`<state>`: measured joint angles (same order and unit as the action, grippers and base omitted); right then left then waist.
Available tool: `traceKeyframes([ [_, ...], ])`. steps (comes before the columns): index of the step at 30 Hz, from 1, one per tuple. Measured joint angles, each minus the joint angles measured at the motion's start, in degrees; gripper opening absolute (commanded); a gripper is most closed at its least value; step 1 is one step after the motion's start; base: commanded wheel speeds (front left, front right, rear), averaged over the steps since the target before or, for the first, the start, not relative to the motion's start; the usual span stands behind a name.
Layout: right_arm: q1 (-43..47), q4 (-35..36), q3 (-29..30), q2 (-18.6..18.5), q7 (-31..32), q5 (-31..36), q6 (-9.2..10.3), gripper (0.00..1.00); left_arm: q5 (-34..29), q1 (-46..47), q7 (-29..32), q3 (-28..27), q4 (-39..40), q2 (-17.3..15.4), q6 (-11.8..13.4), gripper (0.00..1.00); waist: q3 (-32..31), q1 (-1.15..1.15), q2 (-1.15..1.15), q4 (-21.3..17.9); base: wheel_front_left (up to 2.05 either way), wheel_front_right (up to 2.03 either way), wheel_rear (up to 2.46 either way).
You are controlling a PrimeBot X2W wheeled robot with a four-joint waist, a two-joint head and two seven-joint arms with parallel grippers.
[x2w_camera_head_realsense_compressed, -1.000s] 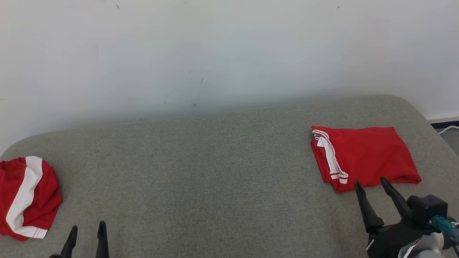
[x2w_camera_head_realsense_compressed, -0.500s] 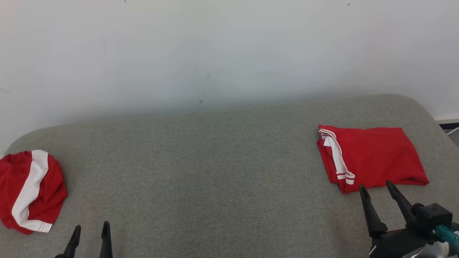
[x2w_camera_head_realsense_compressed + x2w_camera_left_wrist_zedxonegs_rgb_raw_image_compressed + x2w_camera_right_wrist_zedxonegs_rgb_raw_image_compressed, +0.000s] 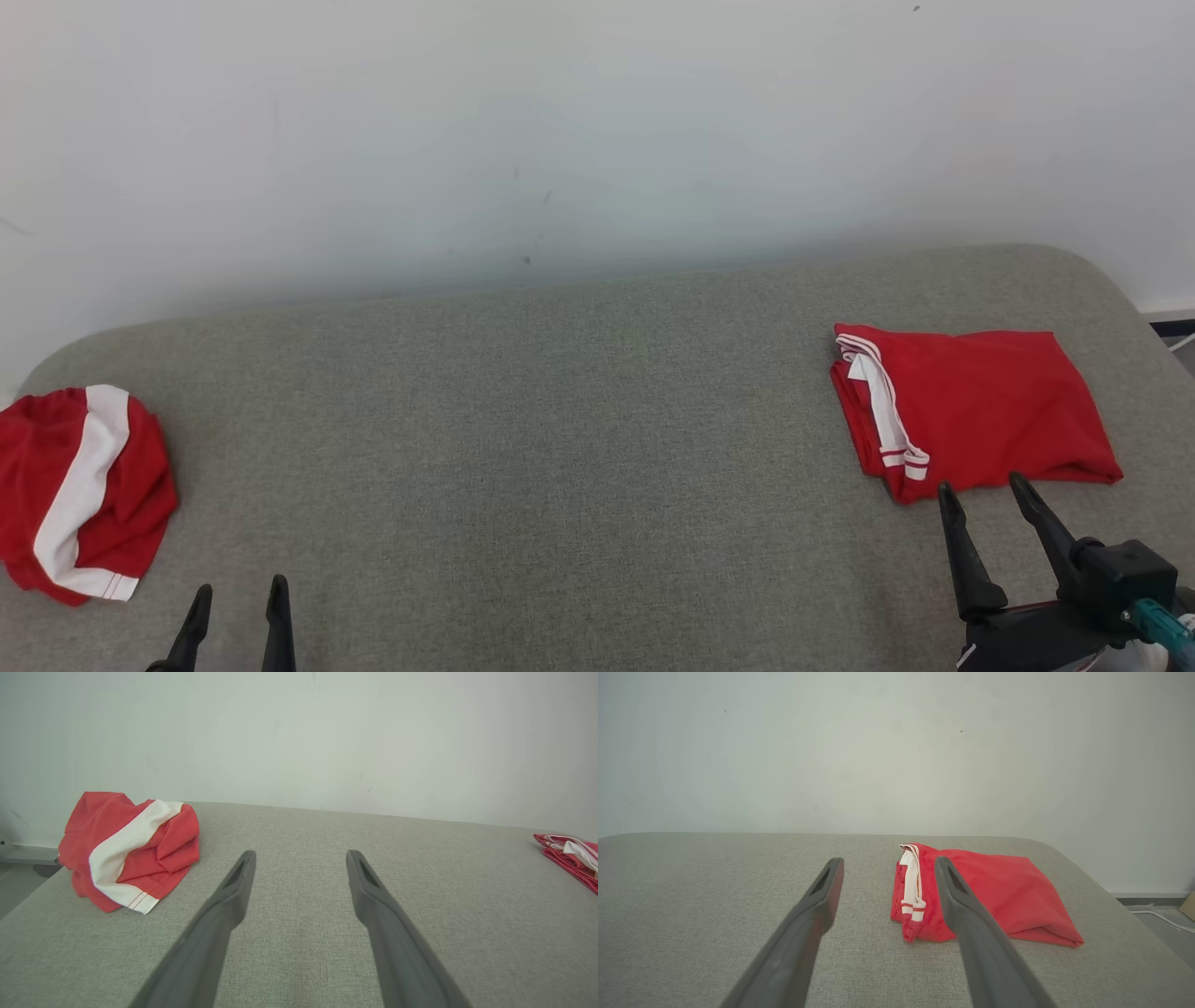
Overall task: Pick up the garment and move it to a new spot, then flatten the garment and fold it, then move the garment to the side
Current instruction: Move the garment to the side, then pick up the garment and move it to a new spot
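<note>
Keeps right gripper (image 3: 980, 482) and left gripper (image 3: 241, 585) jaws spread, empty; leaves folded garment (image 3: 990, 411) unmoved since before.

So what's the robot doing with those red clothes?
Nothing is being held right now. The folded red garment with white stripes lies flat on the grey cushioned surface, just beyond the open right gripper. The crumpled red garment sits at the left end, near the open left gripper. It probably gets folded next.
</note>
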<state>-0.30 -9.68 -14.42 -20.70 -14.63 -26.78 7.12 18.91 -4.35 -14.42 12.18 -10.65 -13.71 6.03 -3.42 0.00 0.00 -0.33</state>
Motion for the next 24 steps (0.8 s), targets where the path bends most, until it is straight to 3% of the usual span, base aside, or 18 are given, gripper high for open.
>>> traceKeyframes([
  [24,2.28,1.12,2.93,1.98,0.00,3.68,0.01,1.00,-2.83,1.42,0.00,0.70,-0.67,-0.42,0.07,1.00,0.05,0.00,0.00,1.24,0.00,0.00,0.00],
])
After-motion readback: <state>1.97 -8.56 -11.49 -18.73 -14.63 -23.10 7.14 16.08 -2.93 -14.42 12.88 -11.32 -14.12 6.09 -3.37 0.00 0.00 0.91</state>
